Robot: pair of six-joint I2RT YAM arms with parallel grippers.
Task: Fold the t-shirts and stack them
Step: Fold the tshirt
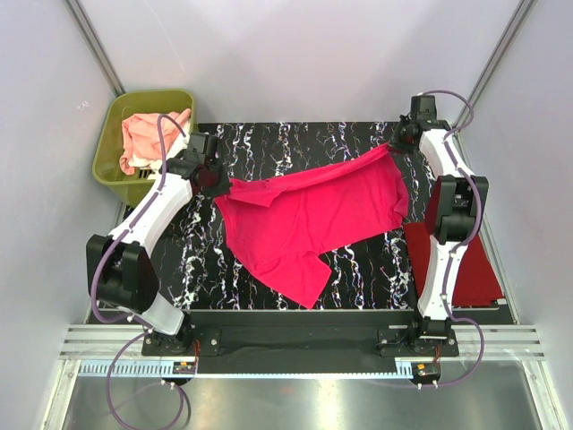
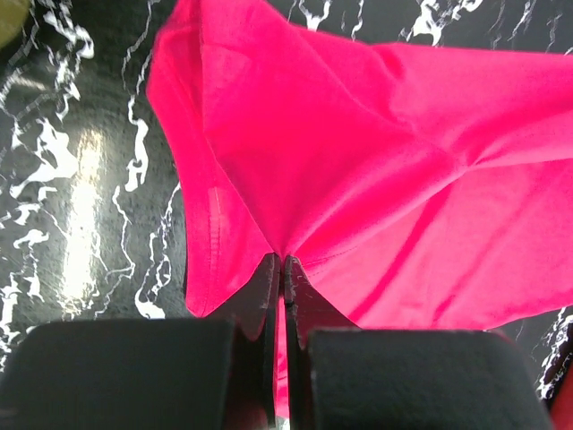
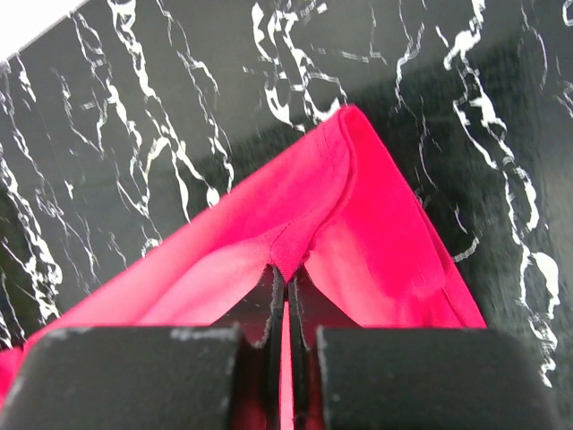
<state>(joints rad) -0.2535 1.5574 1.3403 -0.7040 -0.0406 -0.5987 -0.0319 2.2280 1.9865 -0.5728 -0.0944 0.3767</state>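
A hot pink t-shirt (image 1: 309, 215) hangs stretched between my two grippers over the black marbled table (image 1: 358, 278), its lower part trailing on the surface. My left gripper (image 1: 218, 182) is shut on the shirt's left edge; in the left wrist view the cloth (image 2: 358, 161) fans out from the pinched jaws (image 2: 282, 262). My right gripper (image 1: 394, 143) is shut on a seamed corner at the far right, shown in the right wrist view (image 3: 288, 271) with the pink fabric (image 3: 358, 233) folding away from it. A darker red t-shirt (image 1: 466, 260) lies flat at the table's right side.
An olive-green tub (image 1: 112, 157) stands off the table's far left corner, holding a peach-pink shirt (image 1: 148, 134) and a bit of white cloth (image 1: 148, 163). White walls close in on the back, left and right. The left arm's cable loops over the tub.
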